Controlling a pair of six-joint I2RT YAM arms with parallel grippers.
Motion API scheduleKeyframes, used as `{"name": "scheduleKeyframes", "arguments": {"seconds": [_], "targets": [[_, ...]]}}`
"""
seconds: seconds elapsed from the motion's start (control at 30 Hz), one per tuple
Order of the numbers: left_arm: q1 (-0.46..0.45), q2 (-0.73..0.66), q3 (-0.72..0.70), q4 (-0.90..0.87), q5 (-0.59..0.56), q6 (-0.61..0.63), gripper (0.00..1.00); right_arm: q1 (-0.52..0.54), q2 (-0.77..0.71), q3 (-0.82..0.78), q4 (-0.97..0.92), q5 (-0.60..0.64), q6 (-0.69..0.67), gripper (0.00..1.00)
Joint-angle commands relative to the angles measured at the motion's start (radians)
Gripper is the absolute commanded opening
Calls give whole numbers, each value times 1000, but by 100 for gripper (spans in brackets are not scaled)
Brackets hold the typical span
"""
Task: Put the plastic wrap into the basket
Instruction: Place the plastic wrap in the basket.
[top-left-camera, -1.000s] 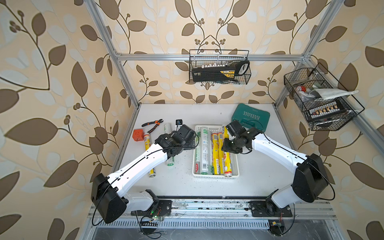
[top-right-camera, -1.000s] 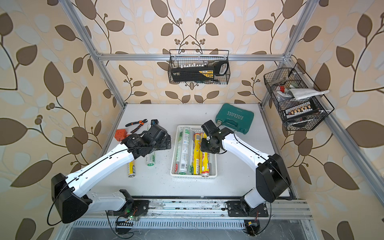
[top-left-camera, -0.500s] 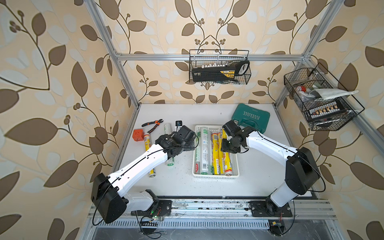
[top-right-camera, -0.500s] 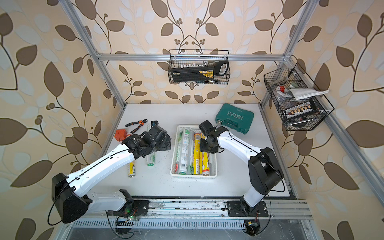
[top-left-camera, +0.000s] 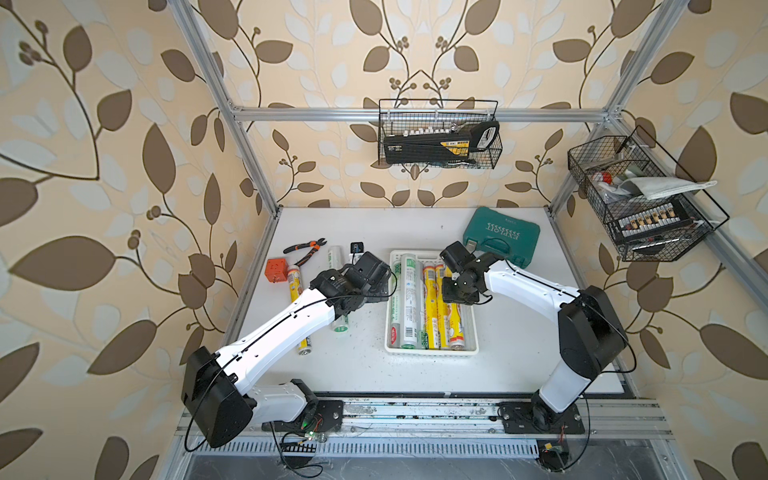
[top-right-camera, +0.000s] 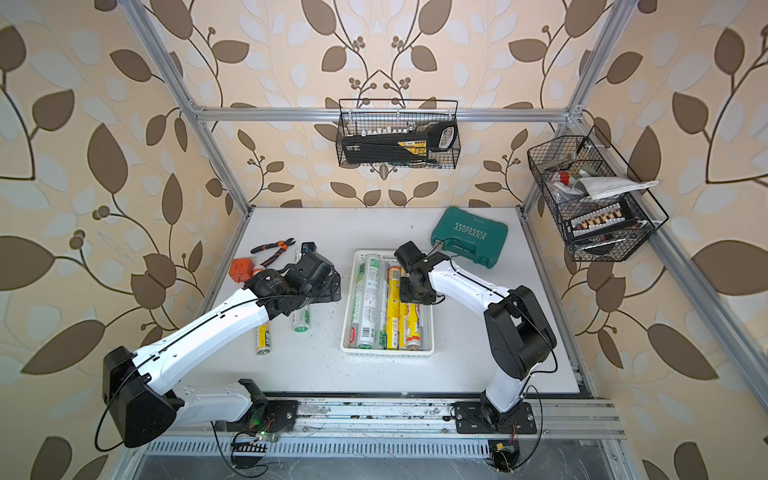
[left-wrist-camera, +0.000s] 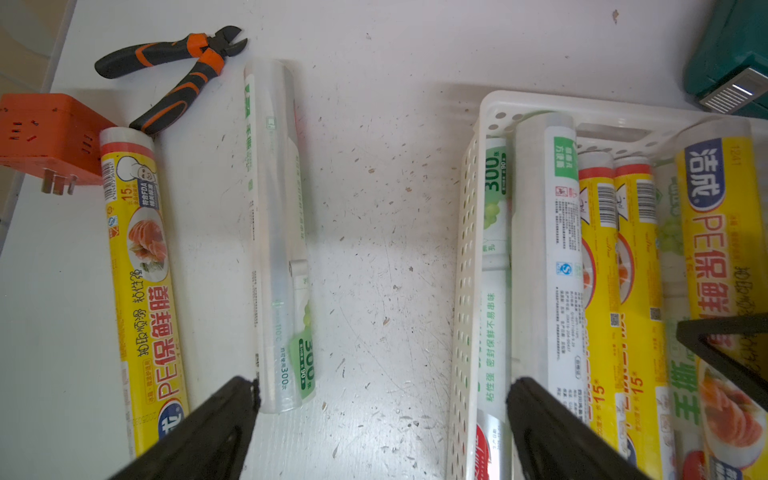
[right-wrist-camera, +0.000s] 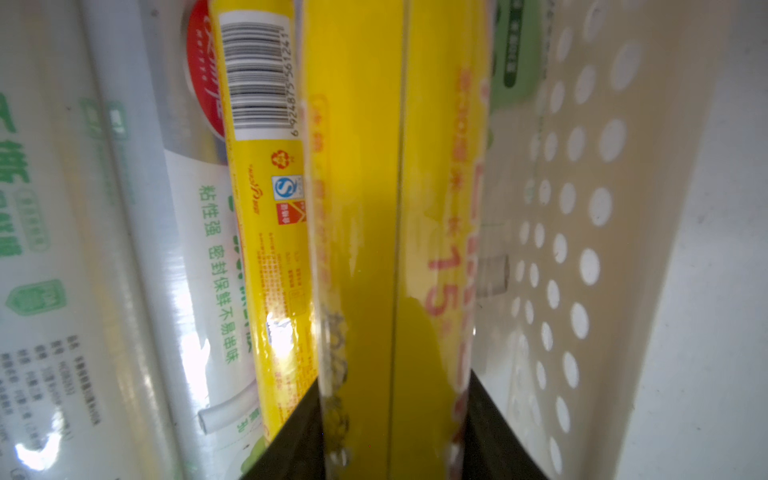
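Two rolls lay on the table (top-left-camera: 361, 365) left of the basket (top-left-camera: 430, 354): a loose yellow roll (left-wrist-camera: 141, 270) and a white roll (left-wrist-camera: 278, 228), side by side but apart. The left gripper (left-wrist-camera: 382, 386) hung wide open and empty over the gap between white roll and basket. The other rolls (top-left-camera: 409, 299) lay lengthwise in the basket. At its right side the right gripper (right-wrist-camera: 395, 378) had one finger on each side of a top roll (right-wrist-camera: 374, 208); whether it pressed this roll, I could not tell. Farther lay pliers (top-left-camera: 305, 249), a plug (top-left-camera: 276, 270) and a green case (top-left-camera: 500, 235).
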Motion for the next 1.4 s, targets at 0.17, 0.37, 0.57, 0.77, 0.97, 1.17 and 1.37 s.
{"name": "scheduleKeyframes", "arguments": {"seconds": [0.17,0.37,0.57,0.77,0.97,1.17,1.37], "targets": [[10,-33,-8,3,-16,-5,99,3,-16,11,-26,55,-16,61],[10,-33,-2,-6,-29,-3,99,3,-86,12,-46,49,-36,62],[13,-25,3,-15,-78,-3,99,23,-177,13,-56,22,-68,63],[68,-4,6,-21,-96,-12,99,42,-257,-13,-67,6,-70,63],[178,18,-12,-3,-70,-4,99,48,-331,-60,-71,-20,-69,63],[280,52,-38,38,-26,8,99,49,-392,-100,-73,-21,-73,63],[398,70,-88,67,38,-40,99,48,-423,-125,-77,-35,-76,64]]}}
